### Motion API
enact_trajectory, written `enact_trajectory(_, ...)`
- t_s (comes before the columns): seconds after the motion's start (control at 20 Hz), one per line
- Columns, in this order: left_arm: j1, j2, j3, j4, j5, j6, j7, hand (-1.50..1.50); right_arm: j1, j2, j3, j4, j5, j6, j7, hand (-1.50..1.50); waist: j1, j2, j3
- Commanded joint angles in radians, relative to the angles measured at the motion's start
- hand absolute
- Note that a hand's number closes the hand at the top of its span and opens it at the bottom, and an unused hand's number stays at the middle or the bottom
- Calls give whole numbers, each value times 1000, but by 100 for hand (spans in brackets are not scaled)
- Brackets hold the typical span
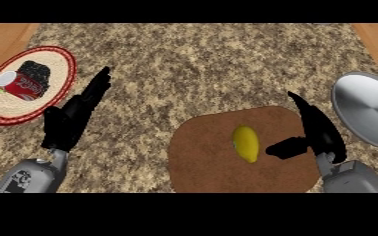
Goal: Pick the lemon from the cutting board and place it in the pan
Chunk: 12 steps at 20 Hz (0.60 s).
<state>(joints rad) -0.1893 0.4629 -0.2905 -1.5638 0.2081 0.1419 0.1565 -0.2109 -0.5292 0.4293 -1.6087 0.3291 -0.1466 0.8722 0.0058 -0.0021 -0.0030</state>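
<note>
A yellow lemon (246, 143) lies near the middle of the brown cutting board (210, 165) at the lower centre. My right hand (319, 131) hovers over the board's right edge, open, fingers straight and thumb pointing left toward the lemon, a small gap apart from it. The grey metal pan (356, 105) sits at the right edge, partly cut off by the frame. My left hand (74, 115) rests open at the lower left, fingers pointing up and right.
A cream plate with a red rim (63, 62) stands at the far left, holding a red can (23, 86) and a dark lumpy object (35, 70). Speckled stone counter (199, 65) stretches across the back.
</note>
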Motion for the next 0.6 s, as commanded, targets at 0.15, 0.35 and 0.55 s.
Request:
enact_trajectory(0.15,-24,-44,-26,14,-20,2,6,0,-220,2,34,67,-203,401,283,-150,29,9,0)
enact_trajectory(0.35,-10,-26,-24,-16,-28,-7,9,0,-324,60,51,119,-328,504,439,-150,44,5,0)
enact_trajectory(0.55,3,-35,-15,-5,-33,-6,-4,0,-378,102,65,175,-439,521,500,-150,26,3,0)
